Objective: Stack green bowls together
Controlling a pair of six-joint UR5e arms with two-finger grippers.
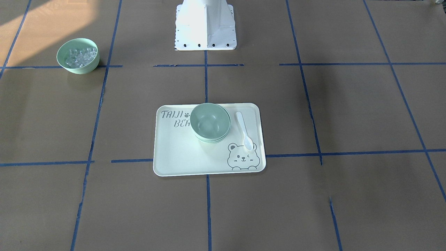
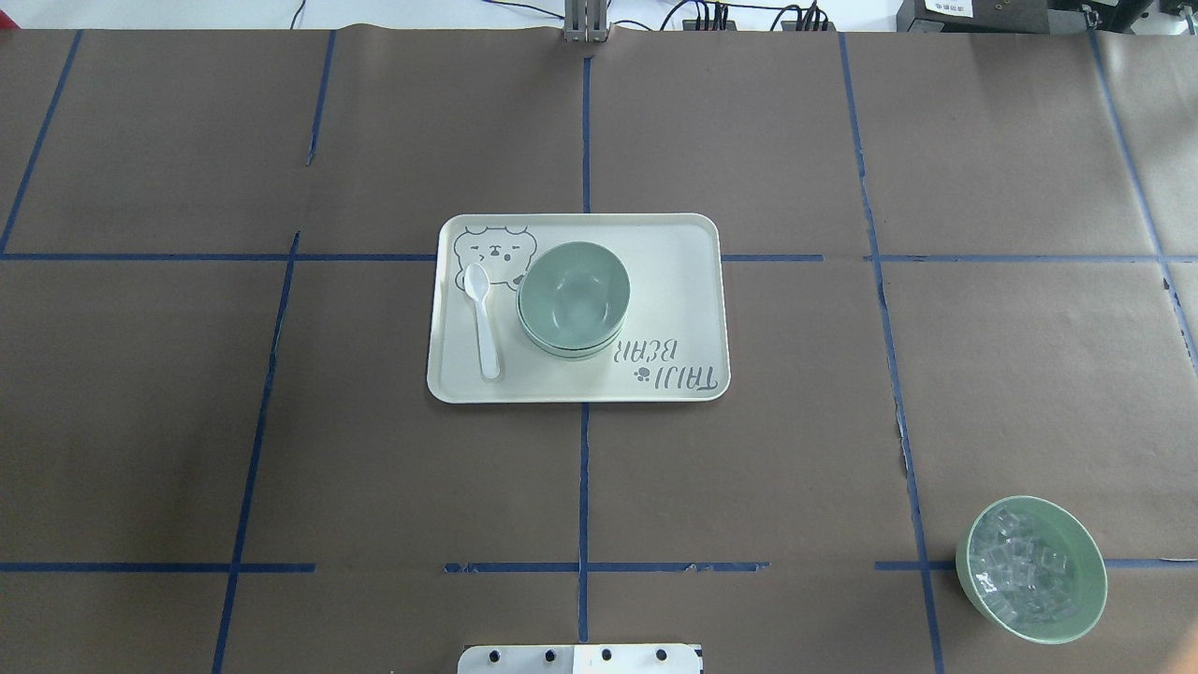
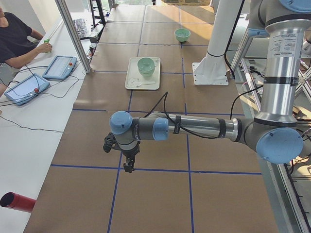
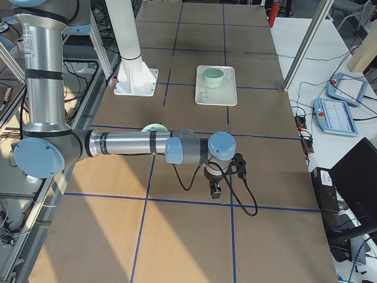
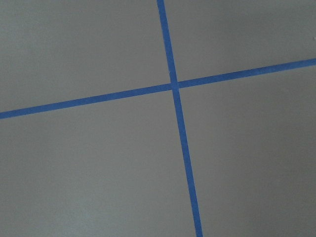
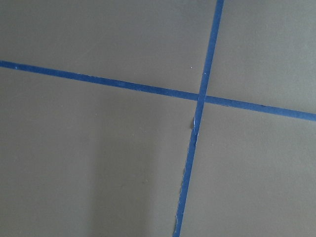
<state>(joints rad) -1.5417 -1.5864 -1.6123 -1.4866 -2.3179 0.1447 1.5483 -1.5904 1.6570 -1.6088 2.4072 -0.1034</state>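
Observation:
The green bowls (image 1: 210,122) sit nested in one stack on the middle of the bear-print tray (image 1: 181,153). The stack also shows in the overhead view (image 2: 573,298) and both side views (image 3: 146,65) (image 4: 212,76), with lower rims showing under the top bowl. My left gripper (image 3: 129,167) hangs far from the tray over bare table, pointing down. My right gripper (image 4: 216,191) does the same at the other end. I cannot tell whether either is open or shut. Both wrist views show only brown paper and blue tape.
A white spoon (image 1: 244,130) lies on the tray beside the stack. A green bowl with clear cubes (image 2: 1031,569) stands near the robot's right side. The robot base (image 1: 205,26) is at the table's near edge. Operators' tablets (image 3: 26,87) lie on a side bench.

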